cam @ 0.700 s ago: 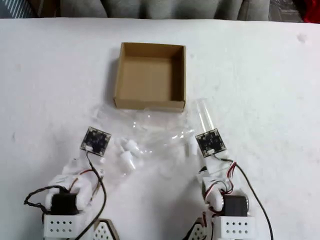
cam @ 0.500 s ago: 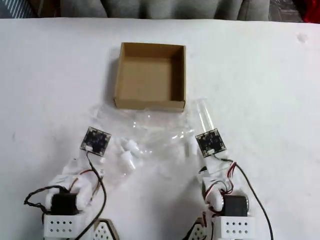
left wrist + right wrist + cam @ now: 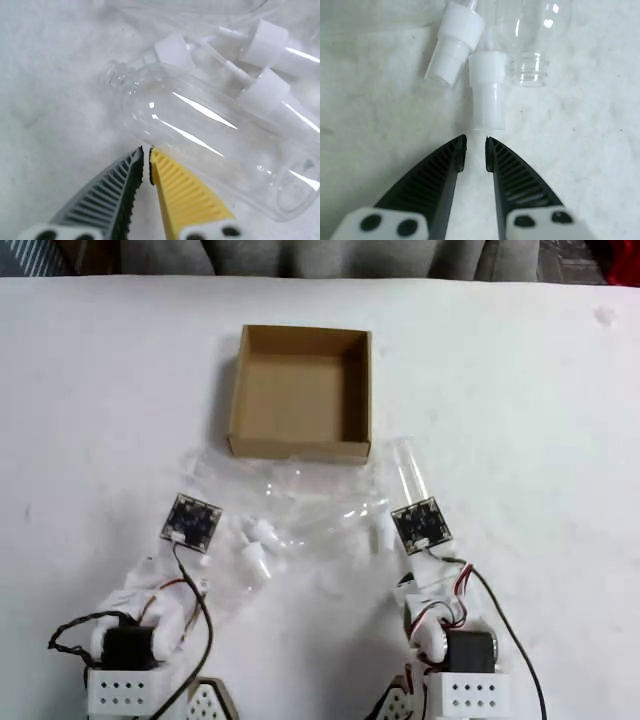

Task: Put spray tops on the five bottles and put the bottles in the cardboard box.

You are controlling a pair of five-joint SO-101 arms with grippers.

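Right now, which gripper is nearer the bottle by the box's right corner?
Right. The right gripper is just short of the bottle; the left gripper is across the pile of bottles and tops from it.

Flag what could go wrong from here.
1. The spray top lies loose just ahead of the right gripper, whose gap looks narrower than it; advancing may shove it away.
2. The bottle near the left gripper lies on its side and could roll if nudged.
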